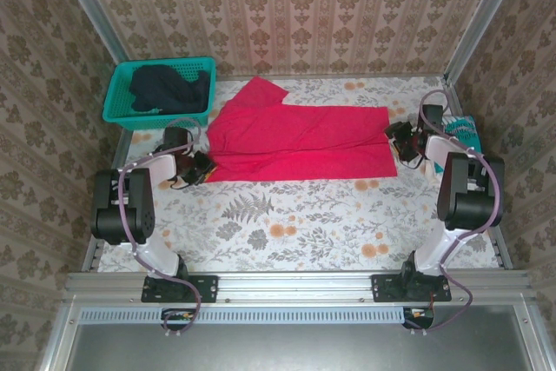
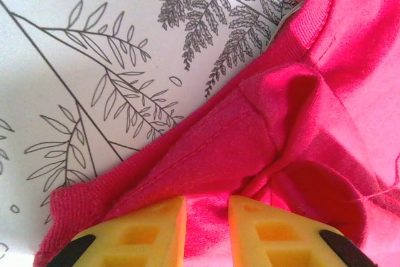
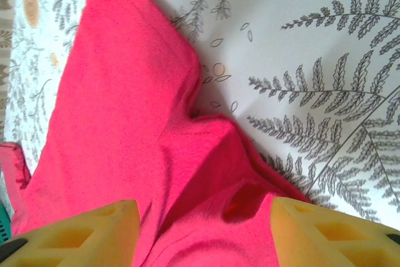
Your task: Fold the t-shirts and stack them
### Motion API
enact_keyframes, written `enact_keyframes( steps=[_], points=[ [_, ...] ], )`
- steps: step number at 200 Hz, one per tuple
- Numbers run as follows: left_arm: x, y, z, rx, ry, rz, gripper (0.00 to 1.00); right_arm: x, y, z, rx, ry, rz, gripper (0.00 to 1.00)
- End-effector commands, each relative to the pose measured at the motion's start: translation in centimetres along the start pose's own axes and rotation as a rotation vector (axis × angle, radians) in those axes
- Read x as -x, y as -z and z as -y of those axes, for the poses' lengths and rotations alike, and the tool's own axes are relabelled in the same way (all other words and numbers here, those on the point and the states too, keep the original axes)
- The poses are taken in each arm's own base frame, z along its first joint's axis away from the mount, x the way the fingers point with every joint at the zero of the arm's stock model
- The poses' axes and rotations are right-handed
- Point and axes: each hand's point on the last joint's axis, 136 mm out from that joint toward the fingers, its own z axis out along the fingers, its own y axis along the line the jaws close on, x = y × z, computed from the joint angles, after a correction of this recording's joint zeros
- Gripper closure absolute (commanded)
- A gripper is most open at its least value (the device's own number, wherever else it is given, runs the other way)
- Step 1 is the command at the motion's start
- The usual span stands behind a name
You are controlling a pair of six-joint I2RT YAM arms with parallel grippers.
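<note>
- Laid flat across the middle of the table (image 1: 304, 223), closer to the far edge than to the near edge: a spread t-shirt (image 1: 304, 141), lengthwise from left to right, one sleeve reaching toward the far edge.
- At the far left corner: a basket (image 1: 117, 103), just behind and to the left of the spread t-shirt's left end.
- Inside the basket: a heaped t-shirt (image 1: 165, 89).
- Against the right edge: a third t-shirt (image 1: 465, 130), apart from the spread t-shirt.
- At the spread t-shirt's near left corner: the left gripper (image 1: 201, 168), fingers part open over that cloth.
- At its right end: the right gripper (image 1: 400, 141), fingers wide apart on either side of the bunched edge.
</note>
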Motion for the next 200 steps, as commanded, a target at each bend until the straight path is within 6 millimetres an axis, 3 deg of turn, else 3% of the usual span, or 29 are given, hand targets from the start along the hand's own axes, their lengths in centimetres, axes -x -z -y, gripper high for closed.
enact_keyframes(
  steps=[1, 26, 50, 70, 90, 170, 200],
  points=[
    [-0.3, 0.6, -0.4, 0.025, -0.011, 0.001, 0.74, -0.9, 1.4, -1.2, 0.011, 0.089, 0.020, 0.41],
    [-0.3, 0.1, -0.6, 0.037, -0.011, -0.005, 0.74, -3.3, 1.0, -1.9, -0.009, 0.200, -0.002, 0.41],
    [-0.7, -0.3, -1.1, 0.038, -0.001, -0.019, 0.74, -6.6, -1.0, -1.8, -0.030, 0.251, -0.082, 0.41],
    [-1.4, -0.1, -1.7, 0.047, 0.004, -0.030, 0.74, -9.1, -2.4, -0.5, -0.053, 0.235, -0.163, 0.41],
    [-2.4, 0.4, -2.5, 0.065, 0.001, -0.048, 0.74, -10.9, -2.7, 2.2, -0.094, 0.176, -0.218, 0.41],
    [-7.3, 2.7, -5.9, 0.114, 0.036, -0.121, 0.74, -15.4, 3.1, 8.4, -0.279, 0.115, -0.324, 0.42],
    [-8.1, 3.4, -6.3, 0.121, 0.039, -0.125, 0.73, -16.7, 5.2, 10.7, -0.345, 0.074, -0.321, 0.42]
  ],
)
